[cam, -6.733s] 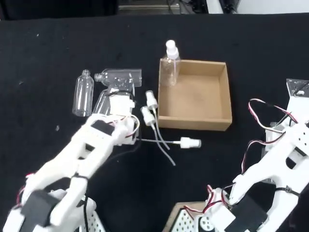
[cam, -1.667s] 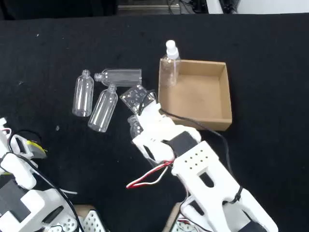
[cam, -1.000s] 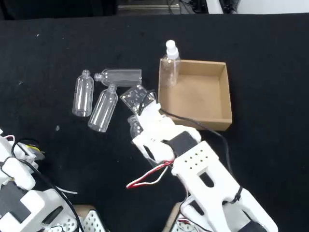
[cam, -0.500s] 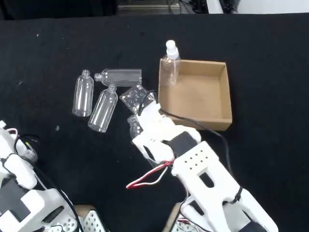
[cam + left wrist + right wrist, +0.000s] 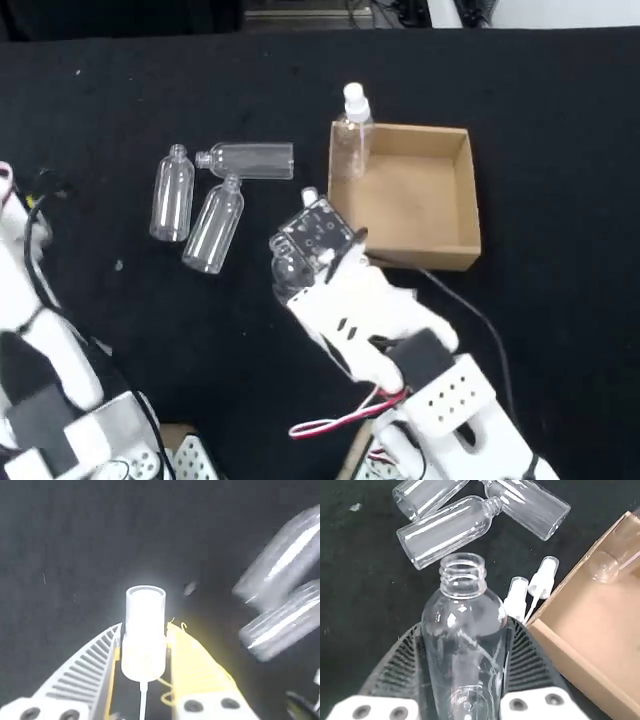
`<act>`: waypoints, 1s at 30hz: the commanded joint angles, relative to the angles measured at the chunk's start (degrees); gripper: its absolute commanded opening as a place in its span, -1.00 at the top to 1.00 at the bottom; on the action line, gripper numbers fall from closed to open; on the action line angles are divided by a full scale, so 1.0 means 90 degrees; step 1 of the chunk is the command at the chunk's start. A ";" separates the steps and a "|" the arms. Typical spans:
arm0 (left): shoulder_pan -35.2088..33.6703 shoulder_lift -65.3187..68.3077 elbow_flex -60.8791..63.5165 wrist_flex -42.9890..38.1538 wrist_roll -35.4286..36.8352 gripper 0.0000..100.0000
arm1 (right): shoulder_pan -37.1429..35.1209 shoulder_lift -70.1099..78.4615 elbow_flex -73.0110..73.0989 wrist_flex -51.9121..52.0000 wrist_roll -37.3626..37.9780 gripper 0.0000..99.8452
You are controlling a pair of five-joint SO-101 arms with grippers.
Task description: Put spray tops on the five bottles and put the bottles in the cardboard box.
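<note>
Open bottle [image 5: 462,605], no top on it, sits clamped in the right gripper [image 5: 465,630]. Fingers are pressed against both sides of the body and the neck points away from the wrist. In the high view it is held [image 5: 283,262] over mid-table, just off the near-left corner of the cardboard box [image 5: 400,255].

Spray top [image 5: 145,605] is in the left gripper [image 5: 144,627], fingers narrow and pinching its collar. The cap end points forward and the thin dip tube runs back between the fingers. Left arm [image 5: 35,330] is at the table's left edge, well apart from the right arm.

Two loose spray tops [image 5: 516,597] [image 5: 542,582] lie side by side on the table, between the held bottle and the box's left wall [image 5: 570,650]. One of them shows in the high view [image 5: 310,197].

Three uncapped bottles lie on their sides in a cluster left of the box:
- one [image 5: 172,193] furthest left
- one [image 5: 245,158] crosswise at the far side, neck to the left
- one [image 5: 215,225] angled beneath it, neck just beside the crosswise bottle

One bottle with its spray top fitted [image 5: 352,135] stands upright in the box's far-left corner.

Table [image 5: 560,100] is covered in black.
</note>
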State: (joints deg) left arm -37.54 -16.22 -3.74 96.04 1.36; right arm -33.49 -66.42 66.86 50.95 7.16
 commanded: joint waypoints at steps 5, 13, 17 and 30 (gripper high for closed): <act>0.2711 -0.1338 -0.1206 -0.0322 0.0352 0.94 | -0.0098 -0.0484 0.0200 -0.0674 -0.0977 0.98; 0.4313 -0.1407 -0.1910 -0.1690 0.1797 0.94 | -0.0088 -0.1949 0.0972 -0.1104 -0.0987 0.98; 0.5133 -0.1407 -0.2593 -0.1875 0.1788 0.94 | -0.0088 -0.2720 0.1431 -0.1280 -0.0987 0.98; 0.6628 -0.1328 -0.3316 -0.2422 0.0567 0.94 | -0.0088 -0.3160 0.1548 -0.1192 -0.0987 0.98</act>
State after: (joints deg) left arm 20.66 -26.68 -31.08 78.29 7.96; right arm -33.49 -93.41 81.01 41.27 -1.45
